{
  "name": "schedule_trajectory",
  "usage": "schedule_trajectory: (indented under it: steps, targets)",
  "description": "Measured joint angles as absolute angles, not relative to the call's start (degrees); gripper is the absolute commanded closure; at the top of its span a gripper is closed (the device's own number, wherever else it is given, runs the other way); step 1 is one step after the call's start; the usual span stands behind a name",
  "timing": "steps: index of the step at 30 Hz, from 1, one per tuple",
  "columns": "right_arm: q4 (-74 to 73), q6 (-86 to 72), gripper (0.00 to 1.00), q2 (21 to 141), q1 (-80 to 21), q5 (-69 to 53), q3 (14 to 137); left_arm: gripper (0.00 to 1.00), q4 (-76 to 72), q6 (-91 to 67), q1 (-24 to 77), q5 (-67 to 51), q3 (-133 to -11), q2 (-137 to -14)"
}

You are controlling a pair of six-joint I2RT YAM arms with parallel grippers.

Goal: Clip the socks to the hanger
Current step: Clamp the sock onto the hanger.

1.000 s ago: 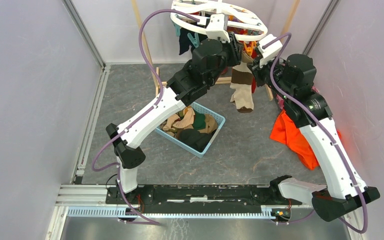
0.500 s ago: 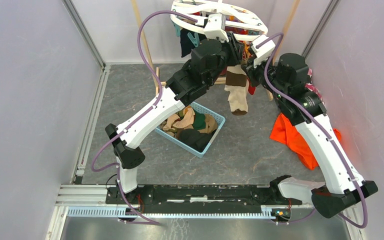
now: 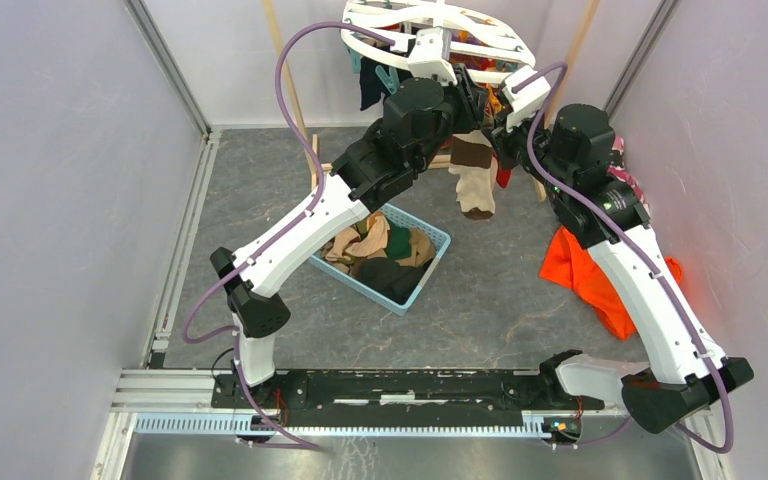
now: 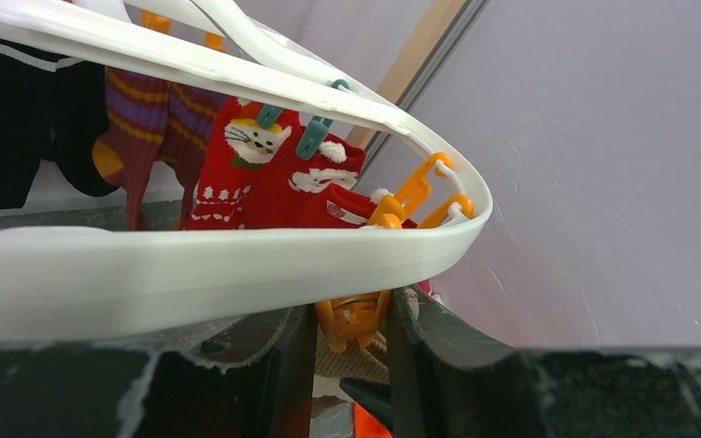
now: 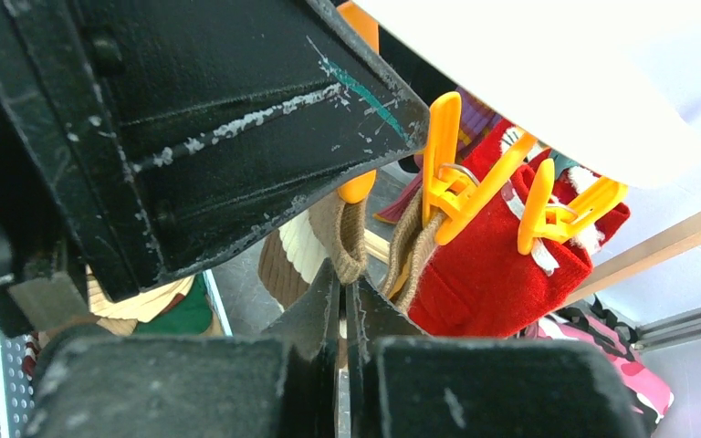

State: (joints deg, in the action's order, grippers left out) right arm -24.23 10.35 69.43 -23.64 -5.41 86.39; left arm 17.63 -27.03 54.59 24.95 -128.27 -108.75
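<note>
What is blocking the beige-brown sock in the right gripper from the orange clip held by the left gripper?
Nothing visible. The right gripper pinches the cuff of the beige-brown sock right beneath the orange clip, which sits between the fingers of the left gripper; the neighbouring clip sits off to the side.

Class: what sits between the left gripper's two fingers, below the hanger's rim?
An orange clip hanging from the white hanger sits in that gap, seen in the left wrist view.
</note>
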Motion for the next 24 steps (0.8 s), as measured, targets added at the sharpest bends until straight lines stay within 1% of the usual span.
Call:
schedule_trajectory:
  steps: [24]
  targets:
    - [-22.72,10.83,1.00,69.43,-24.03,-5.30,86.46,0.98,17.74,-27.14,54.59,24.95,-128.27,-108.75]
